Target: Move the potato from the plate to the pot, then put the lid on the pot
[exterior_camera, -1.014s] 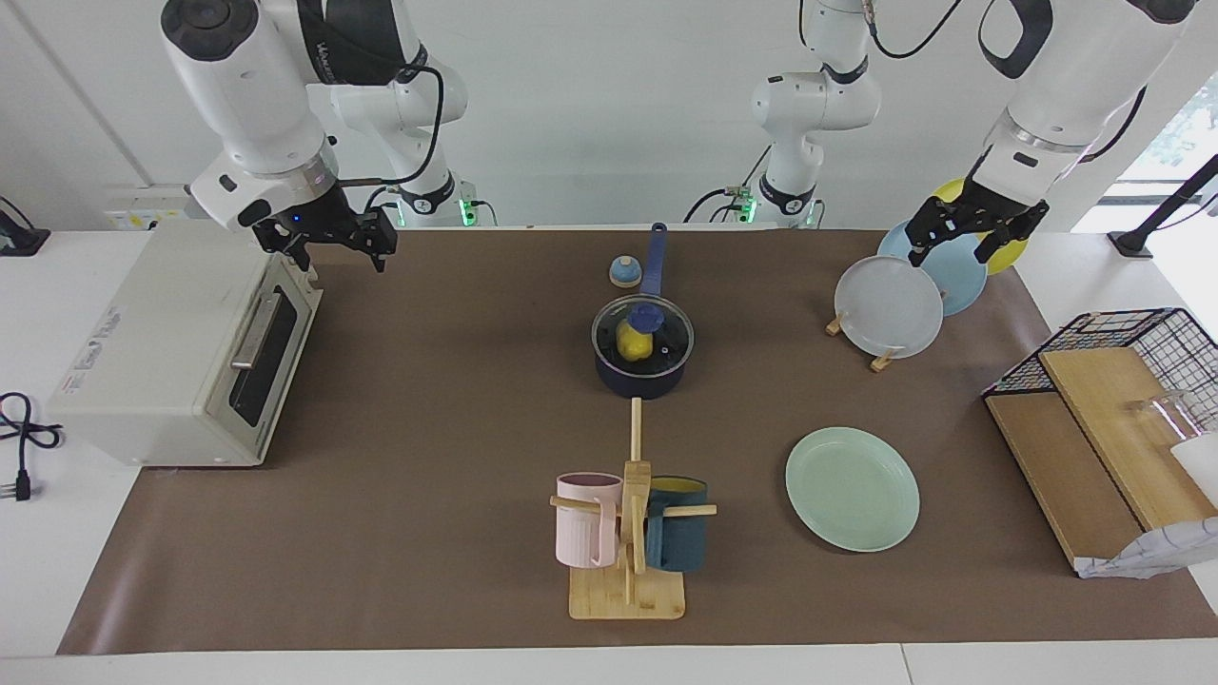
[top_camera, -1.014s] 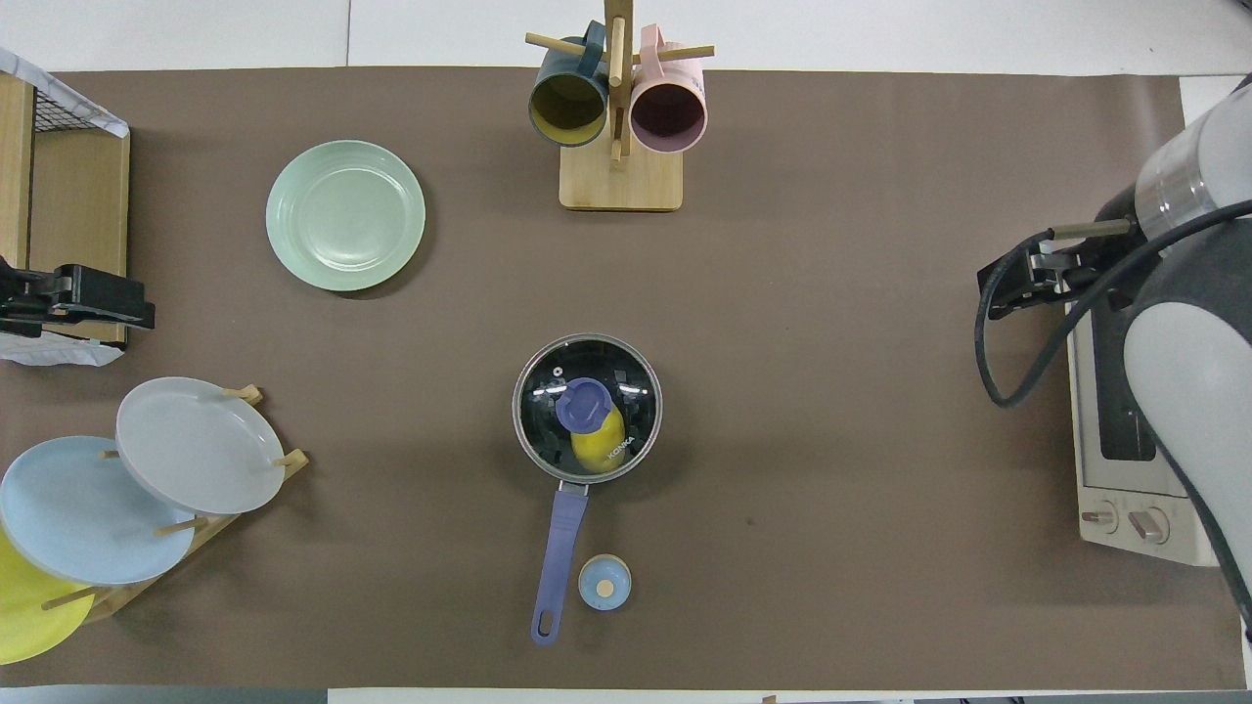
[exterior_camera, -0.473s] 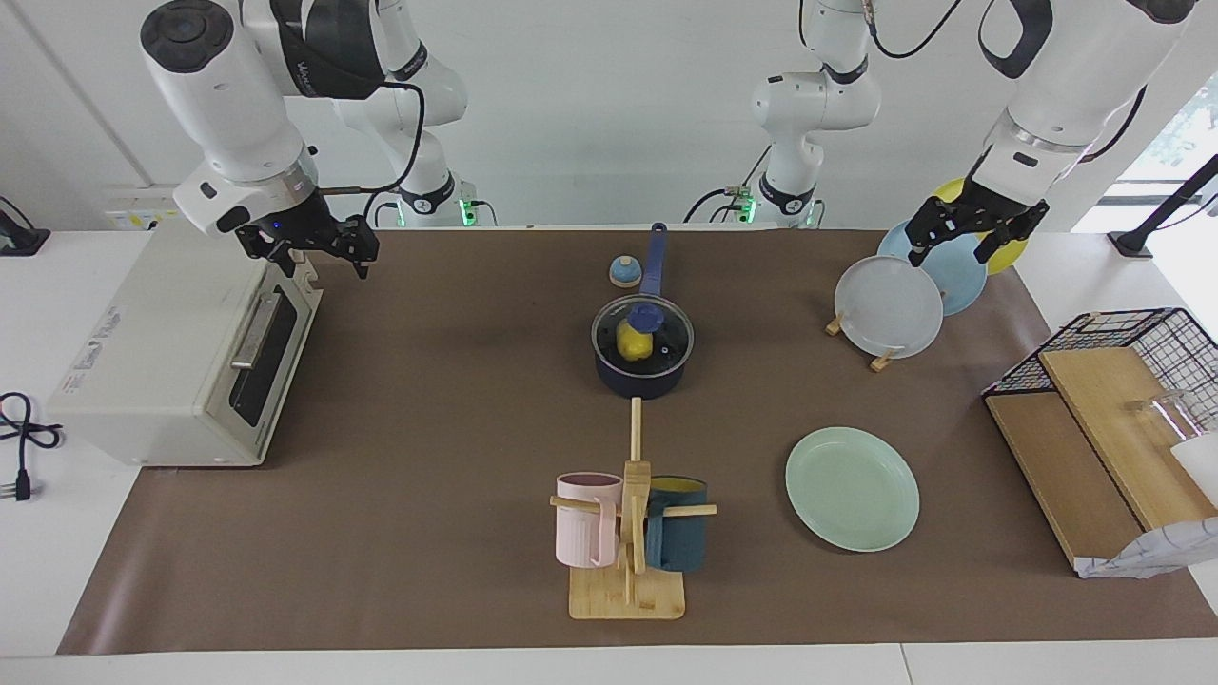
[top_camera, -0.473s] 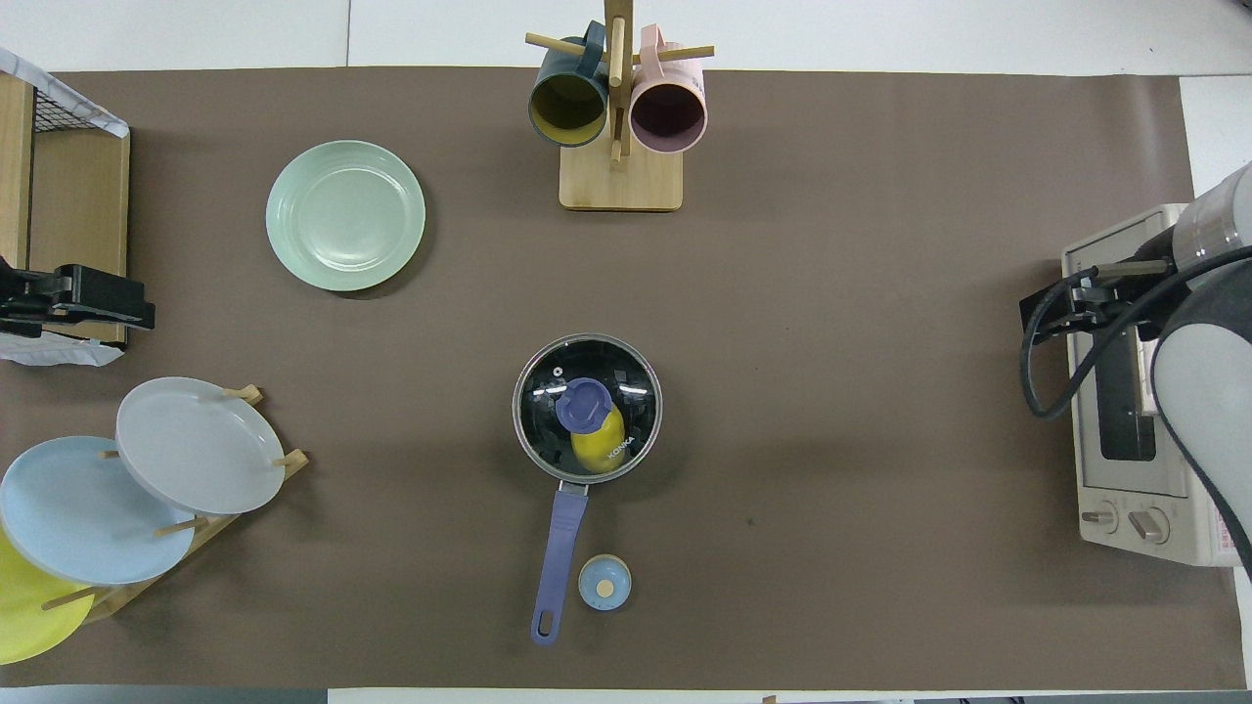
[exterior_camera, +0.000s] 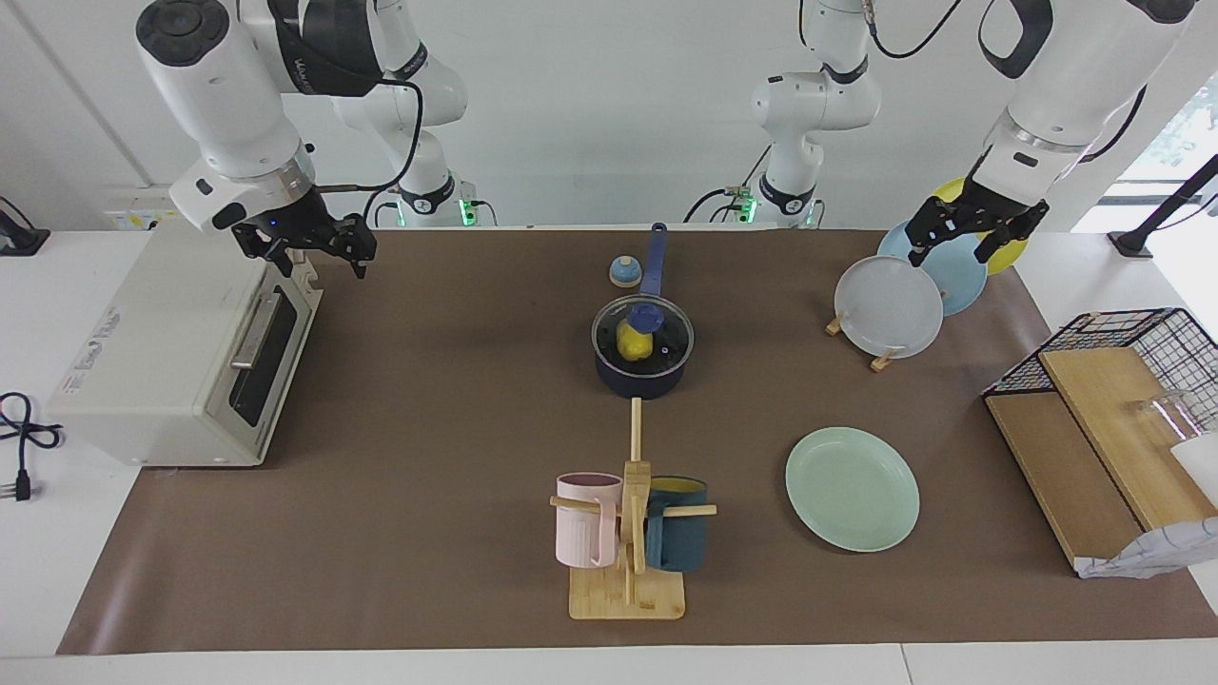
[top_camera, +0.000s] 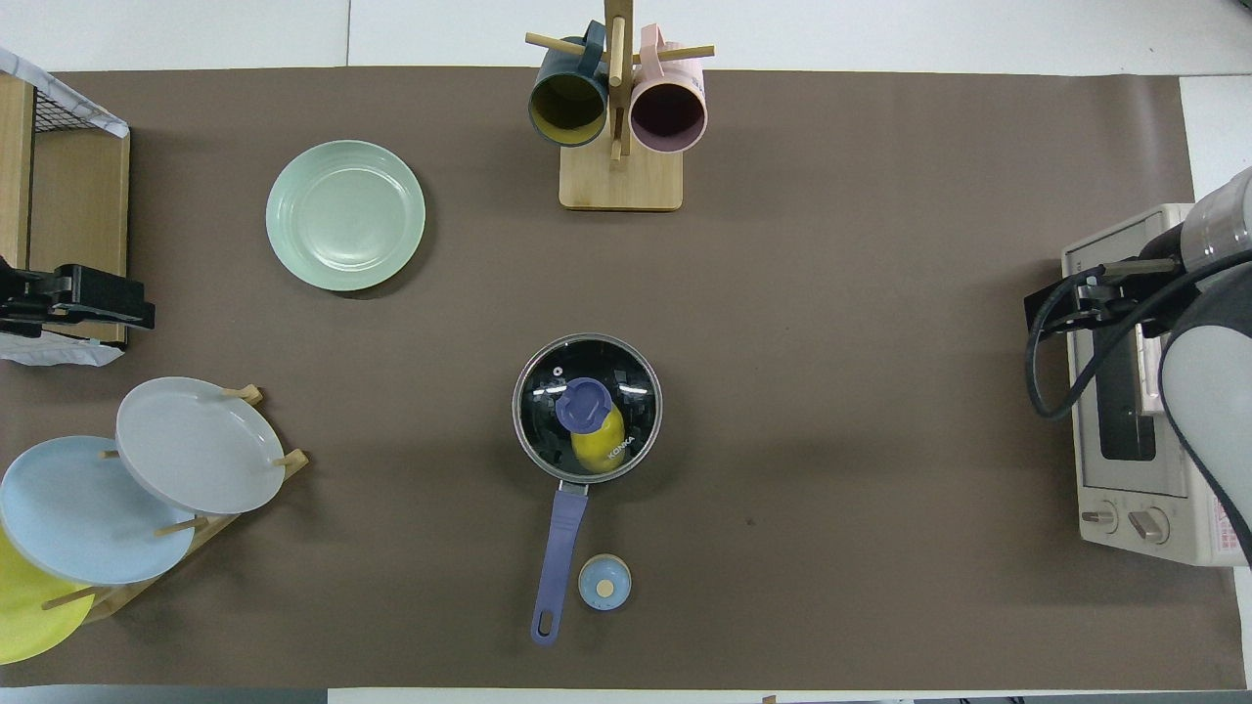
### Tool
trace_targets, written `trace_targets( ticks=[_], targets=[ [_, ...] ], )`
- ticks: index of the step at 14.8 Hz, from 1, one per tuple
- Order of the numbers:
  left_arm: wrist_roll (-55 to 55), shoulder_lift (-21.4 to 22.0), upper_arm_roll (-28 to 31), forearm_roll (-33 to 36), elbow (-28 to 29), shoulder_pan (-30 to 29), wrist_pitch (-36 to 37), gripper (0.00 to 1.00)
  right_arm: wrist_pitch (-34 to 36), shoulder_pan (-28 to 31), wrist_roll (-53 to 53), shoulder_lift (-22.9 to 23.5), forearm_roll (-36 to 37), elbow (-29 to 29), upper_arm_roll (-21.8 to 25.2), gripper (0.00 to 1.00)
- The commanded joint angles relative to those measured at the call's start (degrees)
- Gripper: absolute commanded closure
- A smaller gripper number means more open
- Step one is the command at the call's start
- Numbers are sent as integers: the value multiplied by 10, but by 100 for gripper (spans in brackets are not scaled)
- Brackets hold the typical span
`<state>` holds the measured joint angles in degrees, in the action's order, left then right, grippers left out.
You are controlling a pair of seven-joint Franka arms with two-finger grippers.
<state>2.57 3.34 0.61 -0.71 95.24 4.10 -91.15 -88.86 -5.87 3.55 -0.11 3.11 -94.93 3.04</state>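
Observation:
The dark navy pot point(exterior_camera: 639, 382) stands mid-table, its blue handle point(top_camera: 559, 548) pointing toward the robots. The glass lid point(exterior_camera: 669, 335) with its blue knob point(top_camera: 584, 405) sits on the pot. The yellow potato point(exterior_camera: 633, 344) lies inside the pot and shows through the lid in the overhead view point(top_camera: 599, 448). The mint-green plate point(exterior_camera: 852, 487) lies bare, farther from the robots, toward the left arm's end. My right gripper point(exterior_camera: 309, 252) is open and empty in the air over the toaster oven's corner. My left gripper point(exterior_camera: 952, 245) waits open and empty over the plate rack.
A toaster oven point(exterior_camera: 181, 352) stands at the right arm's end. A small blue bell point(exterior_camera: 624, 272) sits beside the pot handle. A wooden mug tree point(exterior_camera: 628, 533) with two mugs stands farther out. A plate rack point(exterior_camera: 890, 304) and a wire basket point(exterior_camera: 1132, 352) are at the left arm's end.
My right gripper has moved only slightly by the toaster oven, empty. The left arm, pot, lid and potato have not moved.

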Motion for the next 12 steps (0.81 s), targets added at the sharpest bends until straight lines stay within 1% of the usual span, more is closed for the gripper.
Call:
trace_targets(
  ticks=[1,6,9,12],
  targets=[
    [8,4,0,12,-5,0,11,0,-17,9,-13,-11,-5,-14,-2,0],
    [8,4,0,12,-5,0,11,0,-34,28,-14,-7,-2,-12,-4,0],
    [8,4,0,12,-5,0,11,0,-32,40,-14,-6,1,-10,-12,0],
    [8,4,0,12,-5,0,11,0,-33,84,-14,-6,1,-10,-49,0]
  ],
)
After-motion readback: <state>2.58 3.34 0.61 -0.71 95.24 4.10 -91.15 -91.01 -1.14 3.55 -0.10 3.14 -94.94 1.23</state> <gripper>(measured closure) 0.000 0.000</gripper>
